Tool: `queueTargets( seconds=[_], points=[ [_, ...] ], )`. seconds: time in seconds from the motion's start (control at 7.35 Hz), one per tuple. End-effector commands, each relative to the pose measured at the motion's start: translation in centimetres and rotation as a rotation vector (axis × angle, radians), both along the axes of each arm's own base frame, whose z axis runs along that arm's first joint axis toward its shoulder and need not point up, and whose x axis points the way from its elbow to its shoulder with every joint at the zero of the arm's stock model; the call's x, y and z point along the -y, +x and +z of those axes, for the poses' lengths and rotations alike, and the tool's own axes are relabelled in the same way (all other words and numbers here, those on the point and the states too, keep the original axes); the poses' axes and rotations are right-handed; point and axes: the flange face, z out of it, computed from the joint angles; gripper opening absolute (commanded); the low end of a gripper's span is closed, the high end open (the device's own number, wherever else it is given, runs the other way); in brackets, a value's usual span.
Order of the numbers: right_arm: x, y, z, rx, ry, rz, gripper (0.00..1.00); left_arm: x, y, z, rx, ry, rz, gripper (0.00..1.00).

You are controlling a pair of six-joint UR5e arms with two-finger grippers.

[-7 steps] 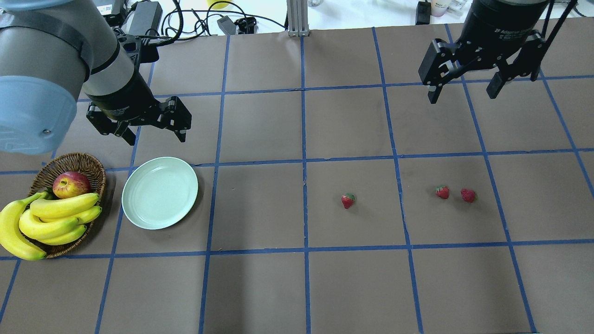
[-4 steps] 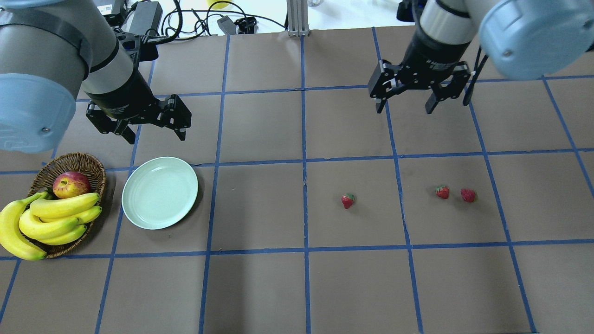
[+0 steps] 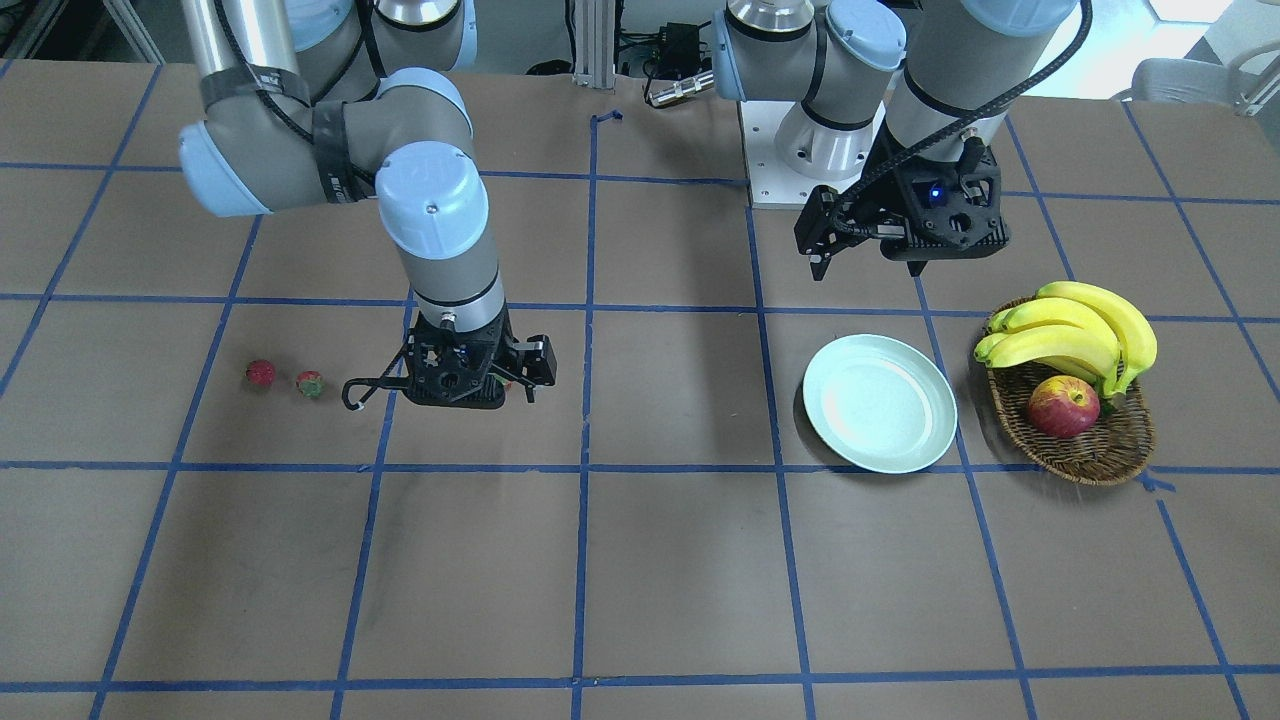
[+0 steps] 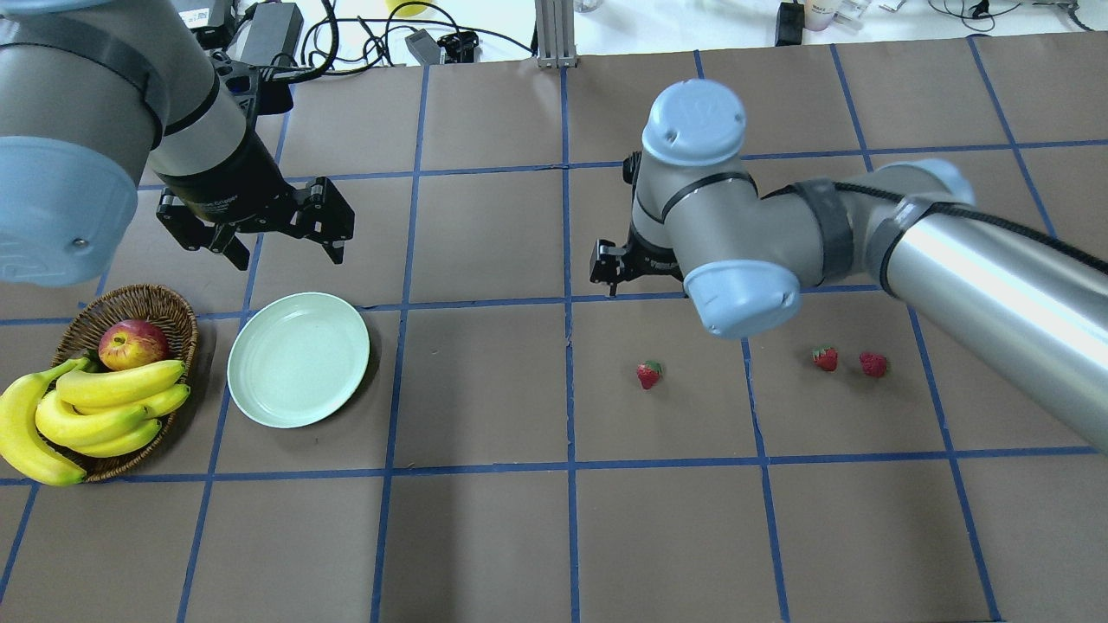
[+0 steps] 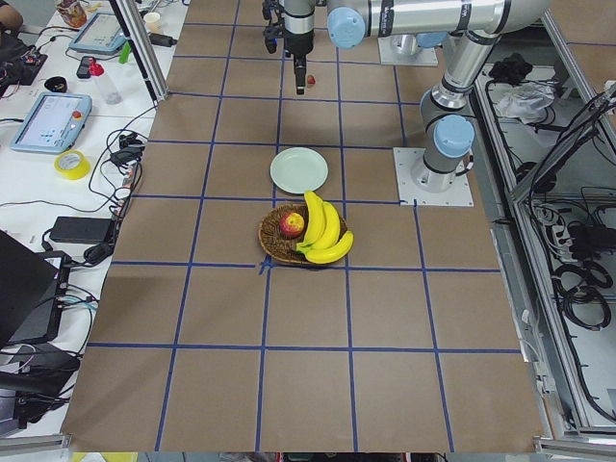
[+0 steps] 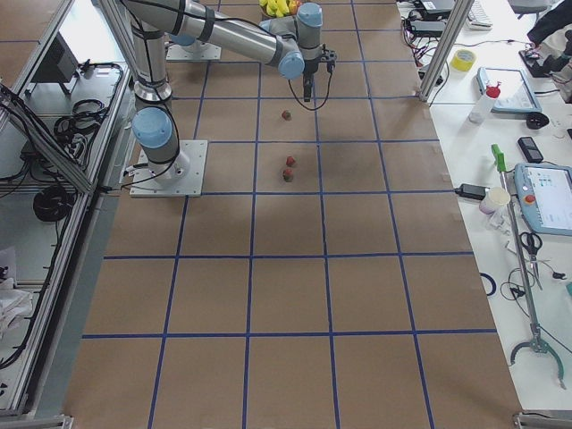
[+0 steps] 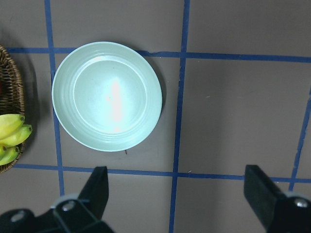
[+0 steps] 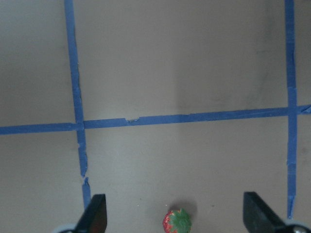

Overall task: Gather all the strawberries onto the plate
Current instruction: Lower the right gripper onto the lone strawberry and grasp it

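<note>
Spread-wide right gripper (image 3: 465,390) has swung above nearest small red green-capped strawberry (image 4: 648,375), first pick likely; left gripper (image 4: 286,251) also spread, pale-mint round plate (image 4: 299,359) empty.

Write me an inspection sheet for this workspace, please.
Surface: brown table, blue tape grid.
Job's things: three strawberries on the table, none in the plate; plate empty.
Clutter: basket holding bananas and apple.
Grippers: left gripper jaws open, above table by plate; right gripper jaws open, near one of the strawberries.
Cables: black cable along right arm; loose cables past the far edge.
Surroundings: benches with tablets, tape roll.
</note>
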Motion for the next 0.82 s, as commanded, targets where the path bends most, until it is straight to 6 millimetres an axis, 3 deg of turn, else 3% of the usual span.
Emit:
queueTargets(
  seconds=[0.0, 0.41, 0.68],
  points=[
    [-3.4, 0.7, -5.3, -0.048, 0.018, -0.069, 1.0, -0.2, 0.0, -0.1, 0.002, 0.011, -0.001, 1.0],
    [-3.9, 0.6, -6.2, -0.045, 0.019, -0.11, 1.0, -0.3, 0.0, -0.4, 0.002, 0.02, -0.001, 1.0],
    [-6.0, 0.0, -7.9, -0.076, 0.058, -0.099, 1.0, -0.3, 0.1, 0.2, 0.004, 0.01, 0.002, 1.0]
  ],
)
